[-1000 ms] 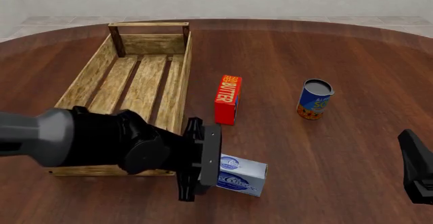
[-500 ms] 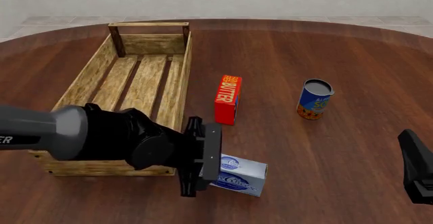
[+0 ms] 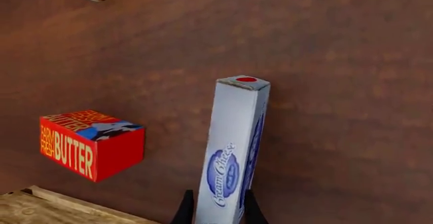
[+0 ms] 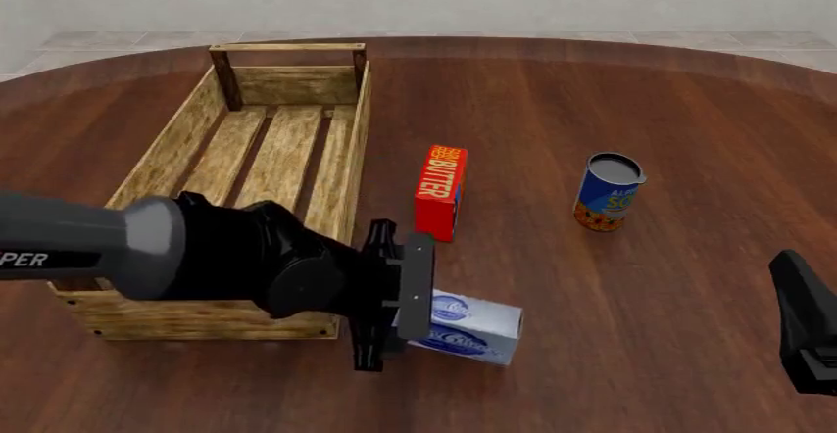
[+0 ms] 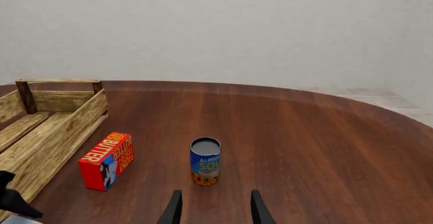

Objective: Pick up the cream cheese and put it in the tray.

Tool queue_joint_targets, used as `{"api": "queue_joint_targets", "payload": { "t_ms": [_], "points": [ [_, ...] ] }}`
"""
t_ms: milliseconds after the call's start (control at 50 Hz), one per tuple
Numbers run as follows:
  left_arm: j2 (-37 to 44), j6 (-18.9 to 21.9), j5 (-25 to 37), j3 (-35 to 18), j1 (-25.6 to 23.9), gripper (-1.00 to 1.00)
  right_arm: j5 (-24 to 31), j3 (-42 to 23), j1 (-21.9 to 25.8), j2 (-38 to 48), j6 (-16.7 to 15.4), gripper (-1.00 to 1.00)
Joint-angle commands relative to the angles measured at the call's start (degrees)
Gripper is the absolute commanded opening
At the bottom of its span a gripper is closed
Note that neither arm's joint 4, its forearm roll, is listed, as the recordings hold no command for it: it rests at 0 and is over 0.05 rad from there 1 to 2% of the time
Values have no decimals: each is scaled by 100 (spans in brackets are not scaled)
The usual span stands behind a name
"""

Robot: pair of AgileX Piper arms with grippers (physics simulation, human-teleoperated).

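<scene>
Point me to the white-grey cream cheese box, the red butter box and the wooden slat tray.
White-grey cream cheese box (image 4: 473, 327), front view, side face.
Red butter box (image 4: 442, 192), front view, lettered face.
Wooden slat tray (image 4: 348, 149), front view, right wall.

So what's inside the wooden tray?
The tray shows only bare slats; nothing lies on the part that shows. Its near end is hidden behind the left arm, whose gripper holds the cream cheese.

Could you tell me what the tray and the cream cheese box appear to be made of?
The tray looks like unfinished light wood: slats with visible grain and knots. The cream cheese box looks like printed cardboard, matte white-grey with a blue label, though a render leaves that uncertain.
</scene>
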Motion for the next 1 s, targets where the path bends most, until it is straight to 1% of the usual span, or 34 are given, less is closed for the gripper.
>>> {"api": "queue_joint_targets", "payload": {
  "t_ms": [20, 180, 200, 220, 280, 400, 440, 480, 500, 540, 600, 620, 720, 760, 820, 840, 960, 1000],
  "points": [
    [250, -46, -61, -177, 36, -100, -1, 0, 1, 2, 2, 100],
    [200, -147, 1, -214, 19, -100, 2, 0, -2, -4, 1, 100],
    [169, -185, 33, -254, 2, -100, 2, 0, -3, -4, 2, 100],
    [149, -311, 127, -380, -13, -100, 2, 0, -4, -6, 4, 100],
    [122, -292, 217, -494, 29, -100, 2, 0, -1, -4, 1, 100],
    [76, -429, 361, -699, 60, -100, 1, 0, -2, -2, 2, 100],
    [-72, -677, 466, -832, -70, -100, 2, 0, -2, -4, 2, 100],
    [-143, -842, 581, -1023, -82, -100, 1, 0, -2, -3, 2, 100],
    [-101, -883, 646, -1141, -20, -100, 1, 0, -2, -3, 3, 100],
    [-85, -867, 672, -1212, 7, -100, 2, -1, -1, -6, 0, 100],
    [-104, -863, 685, -1206, -9, -100, 2, 0, -3, -5, 4, 100],
    [-146, -974, 780, -1306, -43, -100, 3, -1, -3, -6, 0, 100],
    [-177, -1095, 885, -1418, -47, -100, 2, 0, -2, -4, 1, 100],
    [-131, -1194, 971, -1547, 33, -100, 3, 0, -4, -6, 1, 100],
    [-181, -1300, 1066, -1634, 21, -100, 1, 0, -2, -3, 2, 100],
    [-182, -1412, 1133, -1724, 41, -100, 2, 0, -1, -4, 0, 100],
    [-226, -1547, 1197, -1835, 133, -100, 2, 0, -3, -4, 0, 100],
    [-241, -1738, 1247, -1917, 142, -100, 1, 0, -4, -2, 2, 100]
  ]
}}
